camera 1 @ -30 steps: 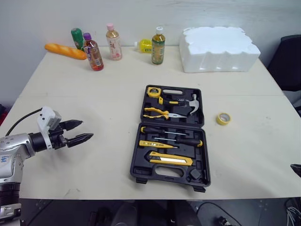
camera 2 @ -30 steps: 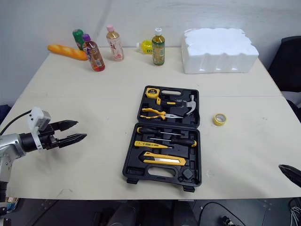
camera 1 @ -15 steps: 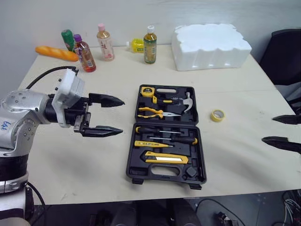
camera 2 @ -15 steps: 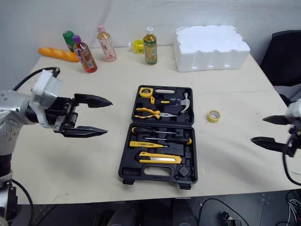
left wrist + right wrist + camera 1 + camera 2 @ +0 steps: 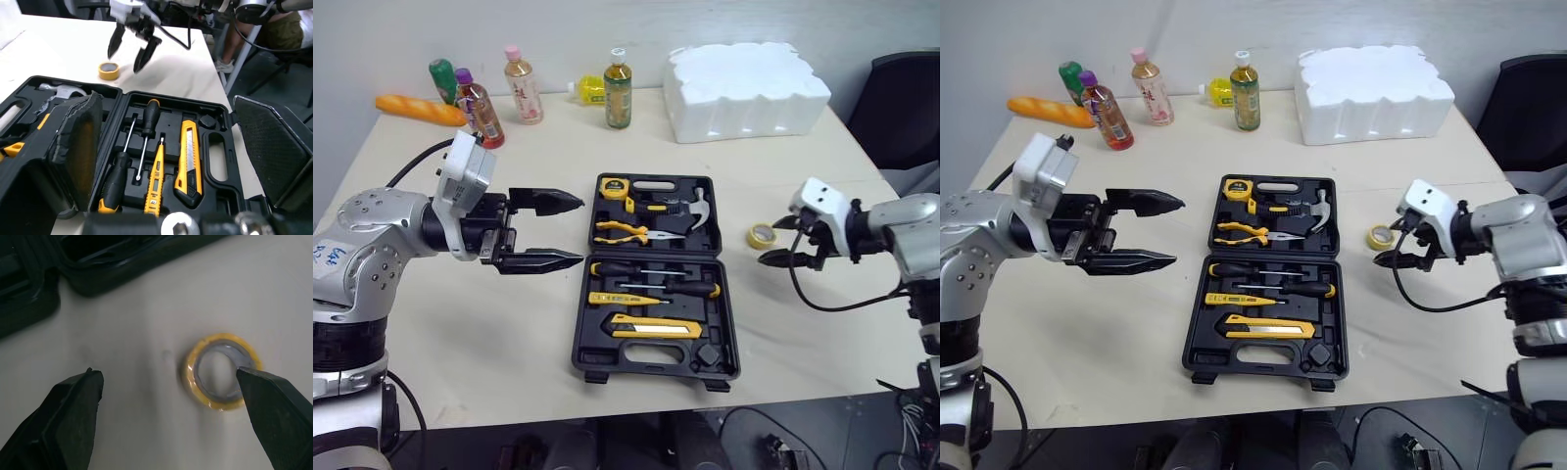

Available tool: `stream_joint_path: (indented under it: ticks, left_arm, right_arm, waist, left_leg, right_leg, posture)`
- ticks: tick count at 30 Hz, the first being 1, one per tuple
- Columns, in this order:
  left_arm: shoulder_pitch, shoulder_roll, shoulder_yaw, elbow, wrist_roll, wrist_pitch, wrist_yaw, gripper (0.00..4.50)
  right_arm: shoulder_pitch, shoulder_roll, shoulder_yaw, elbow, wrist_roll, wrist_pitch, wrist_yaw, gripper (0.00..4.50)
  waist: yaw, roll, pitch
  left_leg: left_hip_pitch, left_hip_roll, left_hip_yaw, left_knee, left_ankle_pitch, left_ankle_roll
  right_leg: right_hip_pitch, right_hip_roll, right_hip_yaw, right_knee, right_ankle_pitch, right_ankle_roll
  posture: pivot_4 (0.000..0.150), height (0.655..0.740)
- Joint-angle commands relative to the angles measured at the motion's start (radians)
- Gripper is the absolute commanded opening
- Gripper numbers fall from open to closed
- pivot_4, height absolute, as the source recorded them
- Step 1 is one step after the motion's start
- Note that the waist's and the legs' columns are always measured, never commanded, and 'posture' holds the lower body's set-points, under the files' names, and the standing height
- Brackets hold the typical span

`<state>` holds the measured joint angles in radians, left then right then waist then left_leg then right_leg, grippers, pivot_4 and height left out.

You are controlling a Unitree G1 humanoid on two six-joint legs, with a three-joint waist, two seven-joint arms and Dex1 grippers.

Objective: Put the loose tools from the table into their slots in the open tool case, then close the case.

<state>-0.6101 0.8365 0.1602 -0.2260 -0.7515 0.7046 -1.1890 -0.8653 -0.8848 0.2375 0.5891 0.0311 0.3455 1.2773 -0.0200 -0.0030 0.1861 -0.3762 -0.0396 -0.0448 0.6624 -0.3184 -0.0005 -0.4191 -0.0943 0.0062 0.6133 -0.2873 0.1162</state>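
Right claw (image 5: pixel 770 243): released, fingers (image 5: pixel 63 416) spread wide either side of the yellow tape roll (image 5: pixel 210 401). Looks lined up for a pick, as it's the one loose item I can see.
Tape roll: lying flat on the surface (image 5: pixel 509 323), near the right edge of the tool case (image 5: pixel 607 364), not in it.
Left claw (image 5: pixel 579 231): released, empty, hovers off the case's left side. Probably kept clear, ready for the lid.
Tool case: open flat. Tape measure (image 5: pixel 632 189), pliers (image 5: pixel 631 233), hammer (image 5: pixel 697 204), screwdrivers (image 5: pixel 656 286) and knife (image 5: pixel 656 331) are seated in slots.
Hard to tell: whether one right finger touches the roll's rim or hangs above it; they overlap in the right wrist view.
Hidden: my left finger pad (image 5: pixel 76 147) blocks part of the far half in the left wrist view. Corner recess (image 5: pixel 705 354) is too dark to tell if it's the roll's slot.
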Motion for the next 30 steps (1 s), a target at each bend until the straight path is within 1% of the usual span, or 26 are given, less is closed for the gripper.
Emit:
stream_joint_path:
  ticks: [1, 6, 11, 14, 15, 16, 17, 18, 19, 23, 24, 30]
  left_arm:
    - [0.011, 0.008, 0.029, -0.032, -0.015, -0.016, 0.013, 4.48]
    - [0.019, 0.014, 0.027, -0.036, -0.011, -0.027, 0.017, 4.48]
    - [0.011, 0.015, 0.026, -0.038, -0.015, -0.032, 0.021, 4.48]
    - [0.003, 0.007, 0.016, -0.036, -0.014, -0.035, 0.022, 4.48]
    - [0.0, 0.004, 0.012, -0.035, -0.013, -0.036, 0.023, 4.5]
    - [-0.001, 0.003, 0.009, -0.036, -0.012, -0.039, 0.022, 4.5]
    - [-0.001, 0.002, 0.008, -0.037, -0.012, -0.04, 0.021, 4.5]
    - [-0.001, 0.001, 0.006, -0.038, -0.013, -0.04, 0.022, 4.5]
    - [-0.001, 0.001, 0.005, -0.04, -0.014, -0.04, 0.023, 4.5]
    - [0.003, -0.007, -0.003, -0.05, -0.017, -0.042, 0.019, 4.5]
    - [0.005, -0.009, -0.006, -0.052, -0.017, -0.044, 0.018, 4.5]
    - [0.007, -0.017, -0.017, -0.06, -0.018, -0.044, 0.007, 4.5]
  right_arm:
    - [-0.054, 0.012, 0.0, 0.045, -0.028, -0.024, 0.022, 4.5]
    - [-0.089, 0.039, 0.029, 0.125, -0.089, -0.038, 0.001, 4.5]
    - [-0.079, 0.043, 0.028, 0.123, -0.095, -0.047, 0.039, 4.5]
    - [-0.088, 0.065, 0.02, 0.144, -0.102, -0.055, 0.008, 4.5]
    - [-0.093, 0.073, 0.019, 0.157, -0.106, -0.061, -0.006, 3.98]
    - [-0.095, 0.077, 0.017, 0.167, -0.11, -0.069, -0.018, 3.7]
    - [-0.096, 0.079, 0.015, 0.174, -0.113, -0.074, -0.025, 3.31]
    - [-0.093, 0.077, 0.014, 0.173, -0.114, -0.08, -0.024, 2.7]
    - [-0.091, 0.075, 0.013, 0.173, -0.115, -0.084, -0.023, 2.28]
    - [-0.08, 0.066, 0.004, 0.157, -0.113, -0.093, -0.028, 0.26]
    - [-0.074, 0.059, 0.001, 0.142, -0.112, -0.093, -0.022, 0.01]
    - [-0.017, 0.01, -0.024, -0.014, -0.076, -0.062, 0.038, 0.01]
  waist:
    - [0.0, 0.0, 0.0]
    - [-0.001, 0.0, 0.0]
    - [-0.005, 0.0, 0.0]
    - [-0.007, 0.0, 0.0]
    - [-0.008, 0.0, 0.0]
    - [-0.009, 0.0, 0.0]
    - [-0.009, 0.0, 0.0]
    - [-0.008, 0.0, 0.0]
    - [-0.008, 0.0, 0.0]
    - [-0.007, 0.0, 0.0]
    - [-0.007, 0.0, 0.0]
    - [-0.006, 0.0, 0.0]
  left_leg:
    - [0.0, 0.0, 0.0, 0.0, 0.0, 0.0]
    - [0.0, 0.0, 0.0, 0.0, 0.0, 0.0]
    - [0.0, 0.0, 0.001, 0.0, 0.0, 0.0]
    - [0.0, 0.0, 0.001, 0.0, 0.0, 0.0]
    - [0.0, 0.0, 0.001, 0.0, 0.0, 0.0]
    - [0.0, 0.0, 0.001, 0.001, 0.0, 0.0]
    - [0.0, 0.0, 0.001, 0.001, 0.0, 0.0]
    - [0.001, 0.0, 0.001, 0.001, 0.0, 0.0]
    - [0.0, 0.0, 0.001, 0.001, 0.0, 0.0]
    - [0.001, 0.0, 0.001, 0.002, 0.0, 0.0]
    - [0.0, 0.0, 0.001, 0.002, 0.0, 0.0]
    - [0.0, 0.0, 0.001, 0.002, 0.0, 0.0]
  right_leg:
    - [0.0, 0.0, 0.0, 0.0, 0.0, 0.0]
    - [0.0, 0.0, 0.0, 0.0, 0.0, 0.0]
    - [0.0, 0.0, 0.0, 0.002, 0.0, 0.0]
    - [0.0, 0.0, 0.0, 0.003, 0.0, 0.0]
    - [0.0, 0.0, 0.0, 0.003, 0.0, 0.0]
    - [0.0, 0.0, 0.0, 0.003, 0.0, 0.0]
    - [-0.001, 0.0, 0.0, 0.004, 0.0, 0.0]
    - [-0.001, 0.0, 0.0, 0.004, 0.0, 0.0]
    - [-0.001, 0.0, 0.0, 0.005, 0.0, 0.0]
    - [-0.001, 0.0, 0.0, 0.005, 0.0, 0.0]
    - [-0.001, 0.0, 0.0, 0.005, 0.0, 0.0]
    - [-0.001, 0.001, 0.0, 0.005, 0.0, 0.0]
  posture:
    - [0.15, 0.7383]
    - [0.15, 0.7383]
    - [0.15, 0.7383]
    - [0.15, 0.7383]
    - [0.15, 0.7383]
    - [0.15, 0.7383]
    - [0.15, 0.7383]
    - [0.15, 0.7383]
    - [0.15, 0.7383]
    - [0.15, 0.7383]
    - [0.15, 0.7383]
    - [0.15, 0.7383]
